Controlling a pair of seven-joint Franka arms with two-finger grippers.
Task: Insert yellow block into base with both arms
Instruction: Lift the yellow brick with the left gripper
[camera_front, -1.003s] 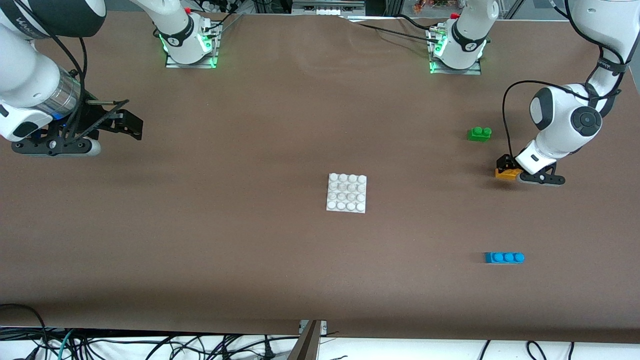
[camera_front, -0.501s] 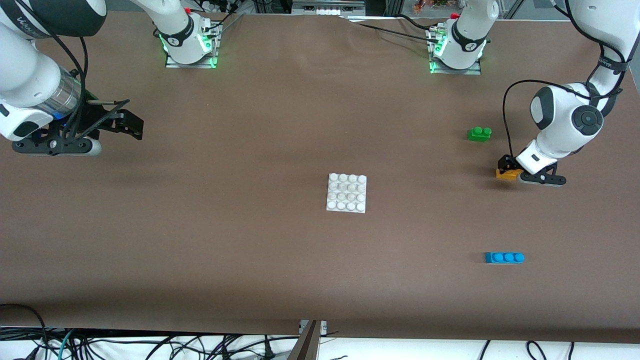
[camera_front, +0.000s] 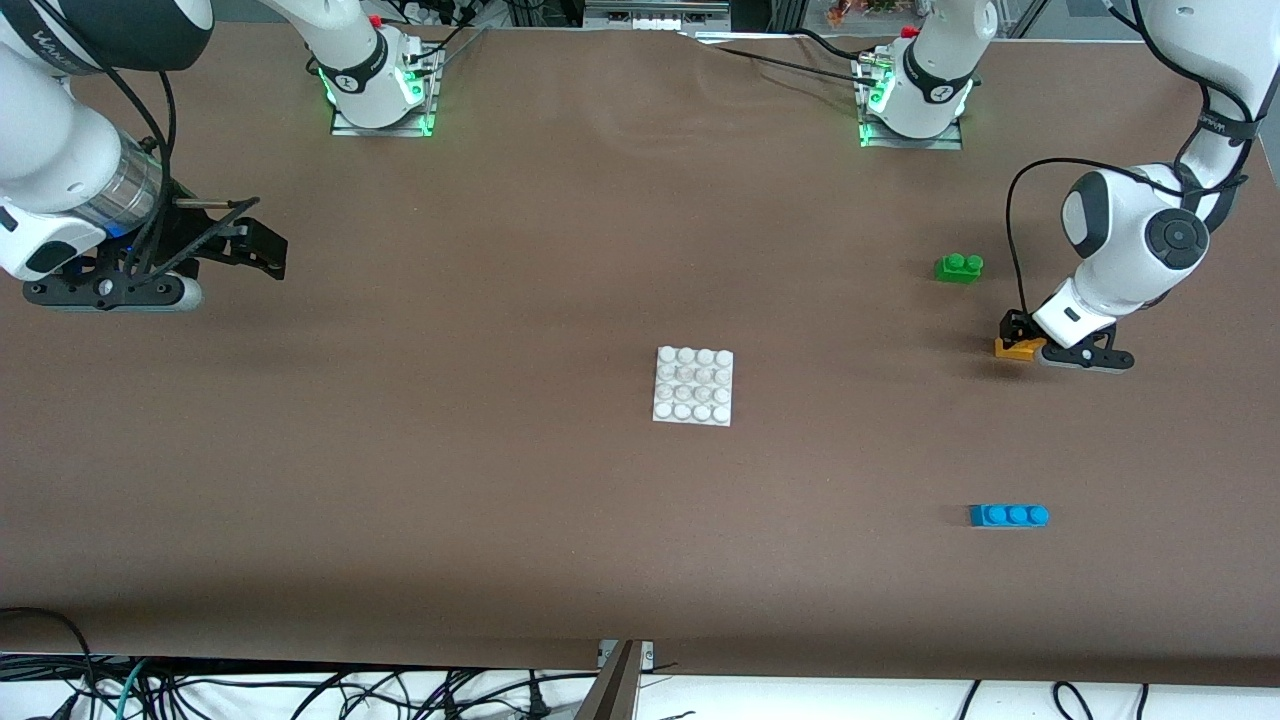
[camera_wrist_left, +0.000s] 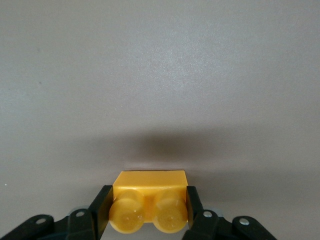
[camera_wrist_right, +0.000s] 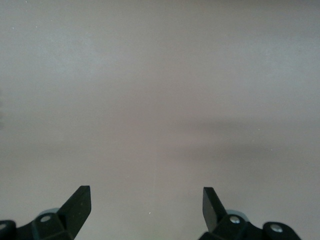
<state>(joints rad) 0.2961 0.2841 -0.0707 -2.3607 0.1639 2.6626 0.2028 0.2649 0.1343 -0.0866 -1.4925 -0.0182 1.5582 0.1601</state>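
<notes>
Left wrist view: left gripper (camera_wrist_left: 148, 212) has its jaws clamped on the two short ends of the yellow block (camera_wrist_left: 149, 207), studs up (block held just above the table, slightly lifted).
Block location: at the left arm's end of the table, at about 3 o'clock from the base (camera_front: 693, 386), well apart; green brick (camera_front: 958, 267) near it at 11 o'clock, blue brick (camera_front: 1008, 515) nearer the front camera.
Right gripper (camera_wrist_right: 147, 207): jaws wide apart, nothing between them, waiting over bare table at the right arm's end.
Step in hand: grasp made; lift just begun.
Next move: raise block straight up, carry toward 9 o'clock to the base, align studs; right arm probably steadies the plate.
</notes>
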